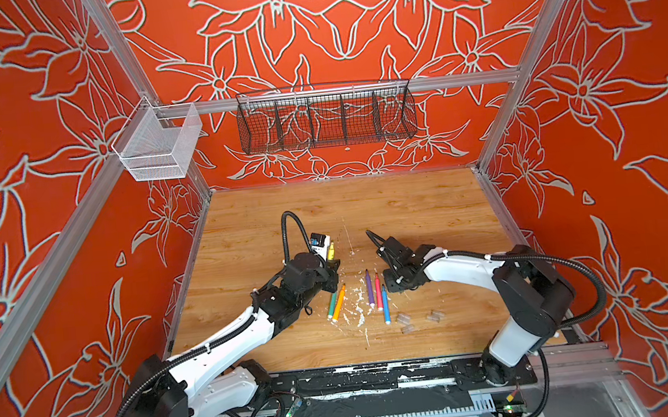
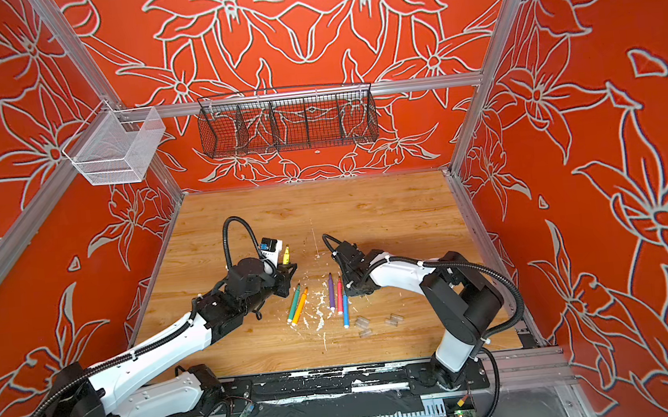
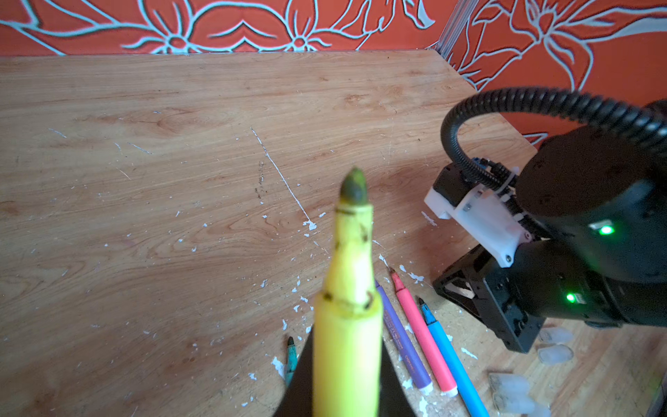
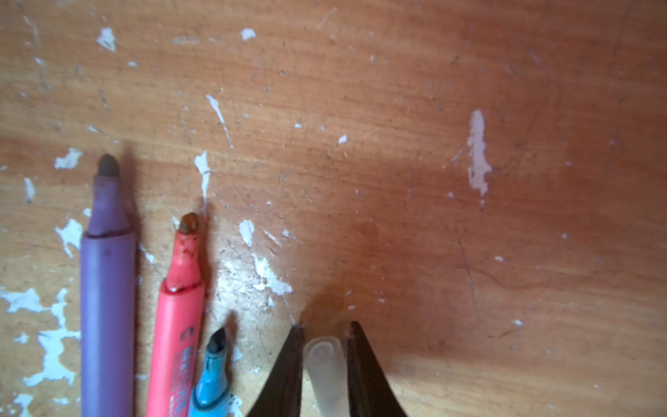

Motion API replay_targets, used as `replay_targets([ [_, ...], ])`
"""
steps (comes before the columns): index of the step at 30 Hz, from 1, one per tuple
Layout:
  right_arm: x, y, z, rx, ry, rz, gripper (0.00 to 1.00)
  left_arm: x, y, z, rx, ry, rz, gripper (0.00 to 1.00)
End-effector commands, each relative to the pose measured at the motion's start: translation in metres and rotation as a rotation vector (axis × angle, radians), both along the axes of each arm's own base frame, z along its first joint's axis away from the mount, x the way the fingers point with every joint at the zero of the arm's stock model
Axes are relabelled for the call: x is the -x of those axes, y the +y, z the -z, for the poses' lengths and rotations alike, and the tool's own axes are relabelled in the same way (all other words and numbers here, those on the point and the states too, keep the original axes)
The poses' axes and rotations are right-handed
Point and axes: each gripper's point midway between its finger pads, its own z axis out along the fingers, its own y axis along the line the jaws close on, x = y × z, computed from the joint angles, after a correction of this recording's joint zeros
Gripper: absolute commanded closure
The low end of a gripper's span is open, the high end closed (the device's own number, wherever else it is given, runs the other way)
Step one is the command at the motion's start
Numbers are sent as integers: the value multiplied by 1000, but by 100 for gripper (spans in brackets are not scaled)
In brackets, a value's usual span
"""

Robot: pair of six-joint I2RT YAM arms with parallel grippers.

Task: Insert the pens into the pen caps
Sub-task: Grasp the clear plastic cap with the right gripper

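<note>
As the left gripper [image 3: 346, 357] clamps the yellow pen [image 3: 352, 274], tip raised above the table [image 1: 407, 210], we note the right gripper [image 4: 325, 334] part open around a clear cap [image 4: 325, 372] low over the wood, just beside the purple pen [image 4: 106, 307], pink pen [image 4: 177, 325] and blue pen [image 4: 211, 379]. Green pen [image 1: 332, 305] and orange pen [image 1: 339, 302] lie together nearer the left arm; five spare caps [image 1: 403, 318] rest near the blue pen.

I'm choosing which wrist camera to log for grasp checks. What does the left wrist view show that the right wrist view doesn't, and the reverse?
Only the left wrist view: the uncapped yellow pen in the left gripper, the green pen's tip, and loose clear caps on the wooden table. Only the right wrist view: a clear cap between the right gripper's fingers. Both: the purple pen, pink-red pen and blue pen lying side by side on that table.
</note>
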Motion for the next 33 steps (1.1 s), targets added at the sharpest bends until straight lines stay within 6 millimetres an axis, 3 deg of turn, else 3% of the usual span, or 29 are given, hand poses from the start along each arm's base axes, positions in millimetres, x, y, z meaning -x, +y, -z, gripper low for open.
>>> replay_targets([
  [1, 15, -8, 15, 47, 74, 2, 78, -3, -2, -8, 7, -30, 7, 100],
  [15, 22, -16, 1, 32, 34, 5, 69, -4, -2, -8, 4, -36, 10, 100],
  [29, 20, -15, 15, 69, 74, 4, 75, 4, -8, -12, 13, -47, 69, 100],
  [33, 20, -15, 14, 67, 73, 5, 82, 4, -7, -13, 22, -53, 63, 100],
])
